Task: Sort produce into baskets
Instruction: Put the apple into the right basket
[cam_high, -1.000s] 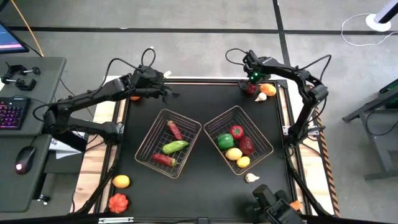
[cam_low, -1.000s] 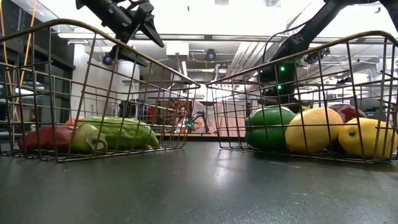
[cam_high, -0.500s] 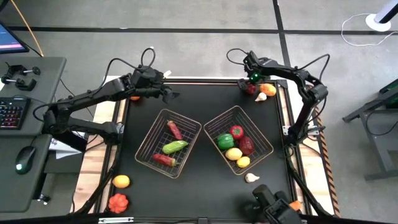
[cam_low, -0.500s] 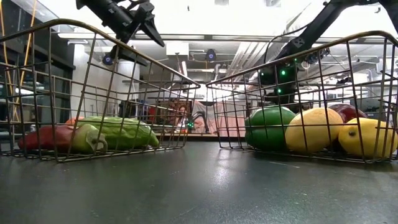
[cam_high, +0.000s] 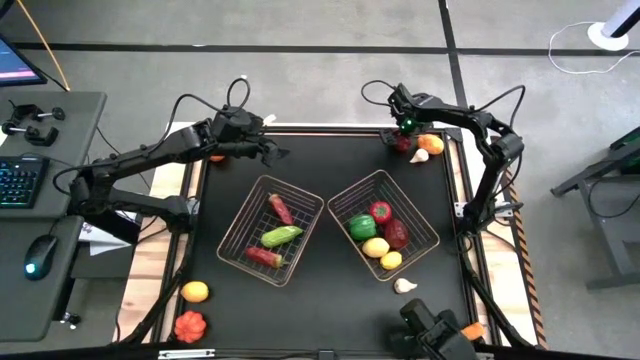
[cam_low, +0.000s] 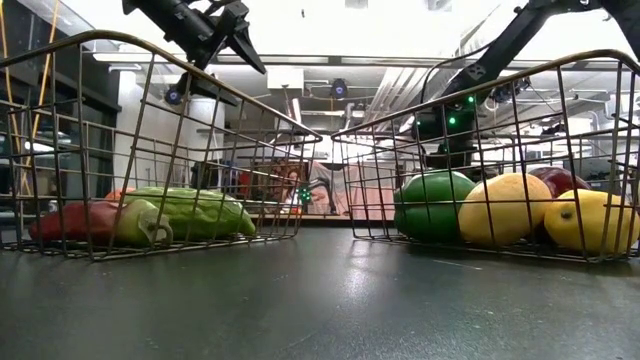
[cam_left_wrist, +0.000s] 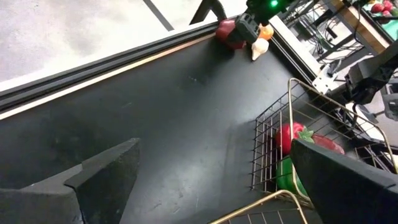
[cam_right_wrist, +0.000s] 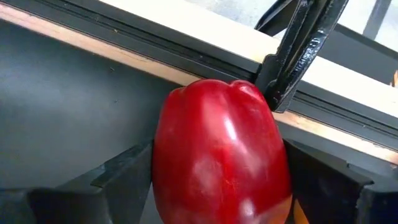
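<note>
At the table's (cam_high: 330, 160) far right corner, red pepper (cam_right_wrist: 221, 155) flanked by right gripper (cam_high: 399, 138), jaws parted around it, contact unclear, pepper's long axis seen running away from the wrist, left gripper (cam_high: 277, 153) held wide open near the far edge.

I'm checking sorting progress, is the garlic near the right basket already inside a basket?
No, the white garlic lies on the bare table, just outside the right basket.

The red pepper (cam_right_wrist: 221, 155) looked glossy and smooth like plastic, the baskets (cam_low: 150, 150) were thin coppery metal wire, and the table (cam_low: 320, 300) was dark with a dull sheen.
</note>
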